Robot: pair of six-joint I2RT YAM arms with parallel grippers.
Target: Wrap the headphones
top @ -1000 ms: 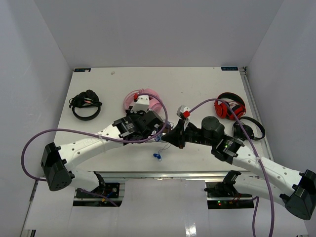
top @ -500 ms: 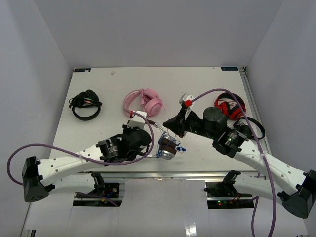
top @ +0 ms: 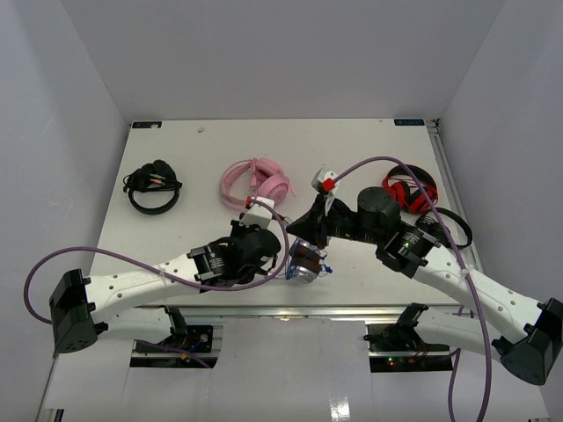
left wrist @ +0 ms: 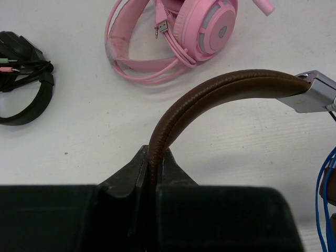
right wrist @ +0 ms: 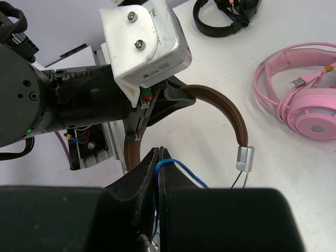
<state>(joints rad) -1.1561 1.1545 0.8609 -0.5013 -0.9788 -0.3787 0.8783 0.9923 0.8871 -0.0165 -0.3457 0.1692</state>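
The headphones (top: 303,262) hang between my two grippers just above the table's front middle. Their brown headband (left wrist: 226,86) arcs up out of my left gripper (left wrist: 153,152), which is shut on it. In the right wrist view the headband (right wrist: 233,115) ends in a silver-grey bracket (right wrist: 244,157). My right gripper (right wrist: 160,153) is shut on the thin blue cord (right wrist: 181,169), which loops out of the jaws toward the headband. In the top view my left gripper (top: 274,248) is left of the ear cups and my right gripper (top: 305,232) is just above them.
Pink headphones (top: 257,183) lie behind my grippers and also show in the left wrist view (left wrist: 178,37). Black headphones (top: 151,186) lie at the far left. Red-and-black headphones (top: 409,189) and another black pair (top: 444,230) lie at the right. The table's front edge (top: 290,306) is close.
My left gripper has drawn back from the pink headphones toward the front edge, bringing the brown headphones into view. My right gripper has risen slightly with the cord.
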